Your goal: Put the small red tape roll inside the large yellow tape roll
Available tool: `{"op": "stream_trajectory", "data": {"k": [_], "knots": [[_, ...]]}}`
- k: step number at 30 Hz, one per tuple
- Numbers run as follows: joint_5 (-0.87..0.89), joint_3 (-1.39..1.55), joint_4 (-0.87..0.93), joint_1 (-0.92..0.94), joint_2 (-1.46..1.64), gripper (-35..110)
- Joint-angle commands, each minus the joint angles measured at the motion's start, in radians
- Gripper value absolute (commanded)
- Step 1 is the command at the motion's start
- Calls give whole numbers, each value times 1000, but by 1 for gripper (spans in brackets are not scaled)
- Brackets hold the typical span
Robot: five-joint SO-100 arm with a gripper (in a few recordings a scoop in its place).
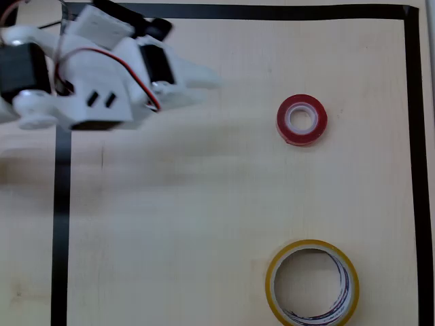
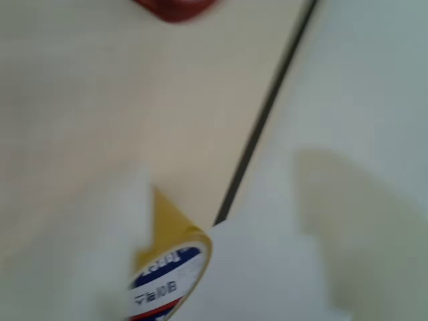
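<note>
The small red tape roll (image 1: 302, 119) is seen flat on the worktop (image 1: 204, 224), well apart from the hand (image 1: 204, 78); its grip cannot be told. Light, stiff, glossy—best pinched across its wall.

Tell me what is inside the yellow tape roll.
In the overhead view, the yellow tape roll holds only bare table in its hole. The red tape roll lies apart from it. Its lower edge is cut off by the frame.

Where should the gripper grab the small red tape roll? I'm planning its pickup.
The small red tape roll lies flat, hole up, apart from the large yellow tape roll. Probably come from above, one finger in the white core, one outside, pinching the wall.
</note>
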Motion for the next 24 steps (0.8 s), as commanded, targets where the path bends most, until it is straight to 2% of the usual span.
{"op": "stream_trajectory", "data": {"k": [1, 11, 24], "knots": [[20, -37, -120, 11, -21, 17], [17, -129, -167, 2, -184, 19], [17, -439, -167, 37, -449, 19]]}}
